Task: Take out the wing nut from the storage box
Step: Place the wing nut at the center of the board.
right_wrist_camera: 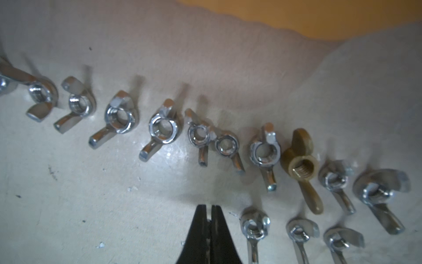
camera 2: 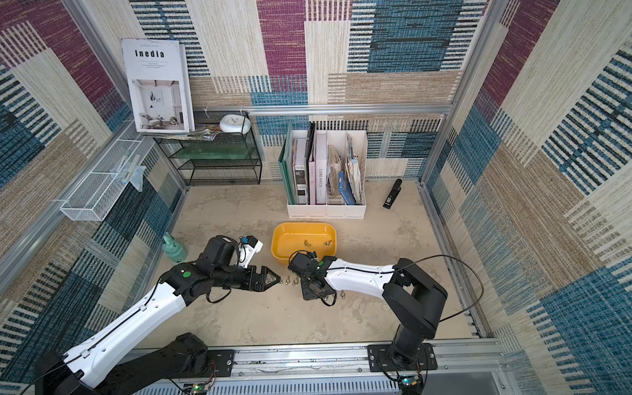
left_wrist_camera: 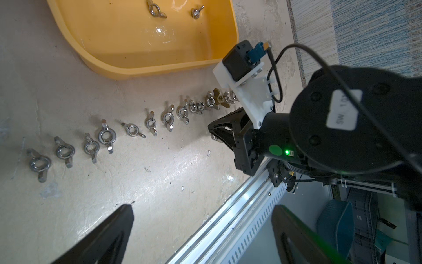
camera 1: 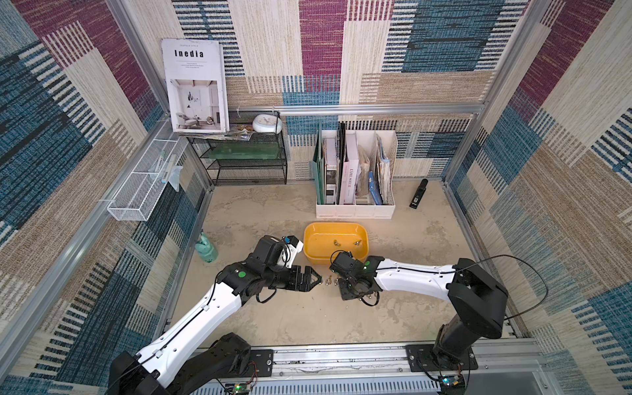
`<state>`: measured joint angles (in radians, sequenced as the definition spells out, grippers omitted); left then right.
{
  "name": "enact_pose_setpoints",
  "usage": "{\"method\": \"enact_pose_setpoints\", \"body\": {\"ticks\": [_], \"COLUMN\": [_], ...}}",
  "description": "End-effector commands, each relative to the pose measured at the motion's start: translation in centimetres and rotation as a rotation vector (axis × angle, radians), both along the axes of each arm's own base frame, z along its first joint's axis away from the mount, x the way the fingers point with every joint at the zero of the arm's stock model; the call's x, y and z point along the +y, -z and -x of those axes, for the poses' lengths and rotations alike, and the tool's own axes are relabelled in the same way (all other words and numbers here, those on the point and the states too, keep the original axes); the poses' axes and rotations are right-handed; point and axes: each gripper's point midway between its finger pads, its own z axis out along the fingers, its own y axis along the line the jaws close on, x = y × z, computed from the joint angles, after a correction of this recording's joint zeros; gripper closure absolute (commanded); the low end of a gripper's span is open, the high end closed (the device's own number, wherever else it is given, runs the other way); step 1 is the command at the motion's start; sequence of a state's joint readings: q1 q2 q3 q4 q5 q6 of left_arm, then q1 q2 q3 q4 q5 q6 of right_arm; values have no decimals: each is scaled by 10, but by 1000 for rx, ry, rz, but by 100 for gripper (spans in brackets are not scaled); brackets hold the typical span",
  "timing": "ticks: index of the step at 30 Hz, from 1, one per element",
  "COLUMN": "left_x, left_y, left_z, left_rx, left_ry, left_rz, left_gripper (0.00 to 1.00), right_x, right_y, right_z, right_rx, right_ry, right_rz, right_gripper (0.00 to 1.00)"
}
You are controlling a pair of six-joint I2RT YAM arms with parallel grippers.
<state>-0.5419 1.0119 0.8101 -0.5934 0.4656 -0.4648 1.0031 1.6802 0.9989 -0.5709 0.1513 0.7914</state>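
Grey and mottled, the counter [camera 1: 273,318] fills the lower middle of both top views. The two arms reach in from the lower edge and meet at its centre. The yellow box [camera 1: 319,246] sits just above them in the frame.

The left jaws stand wide open with nothing between them, well above the counter and pointing right toward a row of nuts [left_wrist_camera: 150,121]. The right jaws are nearly closed. A wing nut is most likely held between the tips, which hang just beside that row.

The row runs along the counter in front of the box's near wall. It is mostly bright steel, with one brass-coloured nut [right_wrist_camera: 301,166] toward its right end in the right wrist view.

Two wing nuts lie on the box floor, well apart from each other: one [camera 1: 337,243] left of centre, the other [camera 1: 358,243] to its right.

Most of the task looks done, and the step in hand is probably to set down the nut in the right jaws. The right arm is nearest. To fetch one of the two in the box next:
- Open the jaws before going down.
- Rise over the near wall rather than nudging it.
- Come straight down on one nut.
- Close across its wings, not its round body, so it cannot roll out.
- Lift clear of the rim before moving toward the row, and set the nut down at an open end so that the others are not knocked.
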Motion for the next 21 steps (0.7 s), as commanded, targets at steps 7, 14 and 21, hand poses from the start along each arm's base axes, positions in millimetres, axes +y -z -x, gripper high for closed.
{"method": "enact_pose_setpoints", "body": {"ticks": [7,14,21], "left_x": [2,2,0], "left_y": [2,3,3], "left_z": [1,0,-2], "left_rx": [9,8,9], "left_ry": [-2,-2,-1], "left_rz": [-16,-19,-14], "left_gripper": [1,1,1], "right_x": [4,-2,-4], "right_y": [10,11,7], "right_z": [-3,-1,0], "right_rx": [1,7,1], "right_ry": [3,9,8], "right_rz": [10,22,25], "right_gripper": [97,92,85]}}
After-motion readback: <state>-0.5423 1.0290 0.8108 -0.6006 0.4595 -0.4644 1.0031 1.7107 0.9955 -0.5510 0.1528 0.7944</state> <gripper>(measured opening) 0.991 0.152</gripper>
